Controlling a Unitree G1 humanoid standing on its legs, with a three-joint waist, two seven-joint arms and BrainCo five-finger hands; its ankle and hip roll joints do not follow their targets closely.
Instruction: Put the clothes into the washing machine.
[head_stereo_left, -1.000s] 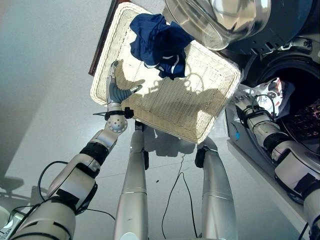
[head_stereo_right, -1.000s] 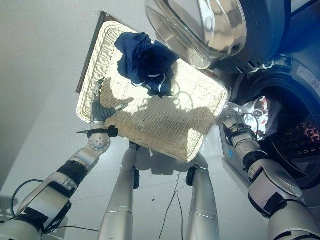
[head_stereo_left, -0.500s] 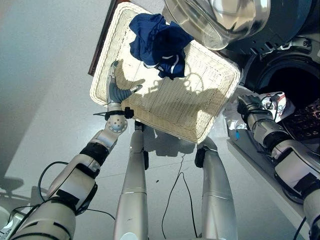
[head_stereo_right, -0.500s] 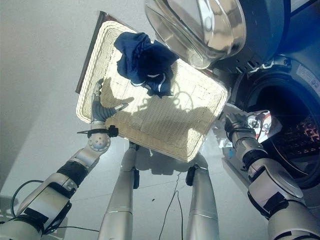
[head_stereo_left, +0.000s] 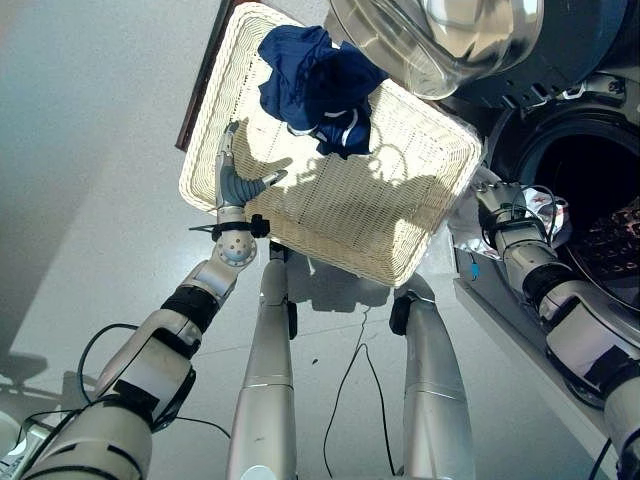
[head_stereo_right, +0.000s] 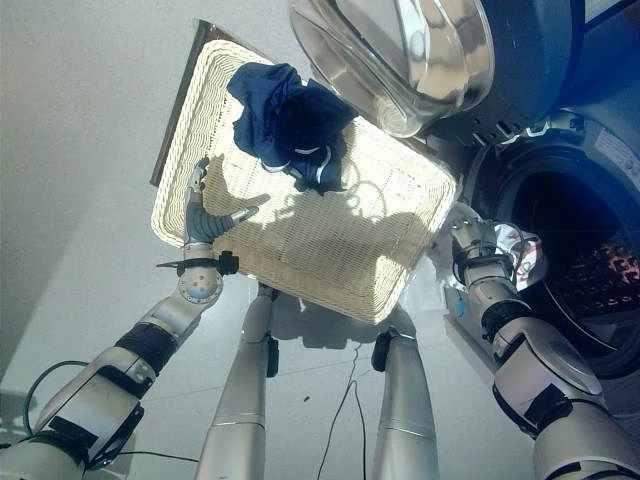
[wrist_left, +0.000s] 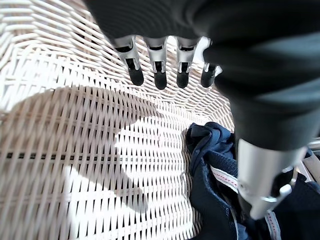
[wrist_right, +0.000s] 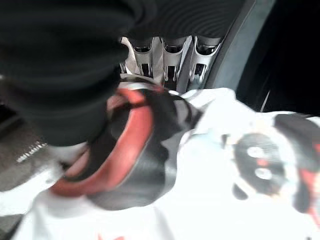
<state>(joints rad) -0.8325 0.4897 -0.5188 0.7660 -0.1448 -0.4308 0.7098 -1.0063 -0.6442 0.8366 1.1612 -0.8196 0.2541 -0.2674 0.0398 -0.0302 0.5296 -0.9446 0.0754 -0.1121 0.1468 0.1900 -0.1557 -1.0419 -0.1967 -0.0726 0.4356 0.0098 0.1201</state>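
A dark blue garment (head_stereo_left: 318, 85) with white and red trim lies at the far end of the white wicker basket (head_stereo_left: 400, 230). My left hand (head_stereo_left: 235, 182) rests open inside the basket's near left corner, fingers (wrist_left: 157, 75) straight over the weave, apart from the blue garment (wrist_left: 215, 200). My right hand (head_stereo_left: 497, 205) is at the rim of the washing machine's dark drum opening (head_stereo_left: 590, 165). Its fingers (wrist_right: 170, 57) are mostly open at a white garment (wrist_right: 225, 175) with red and black print, which hangs into the drum mouth (head_stereo_right: 522, 250).
The machine's round glass door (head_stereo_left: 440, 40) stands swung open over the basket's far right corner. A brown board (head_stereo_left: 198, 95) shows under the basket's left edge. Grey floor lies to the left of the basket.
My right hand has shifted slightly at the drum rim, and less of the white garment shows spread in the opening. The left hand and blue garment have stayed put.
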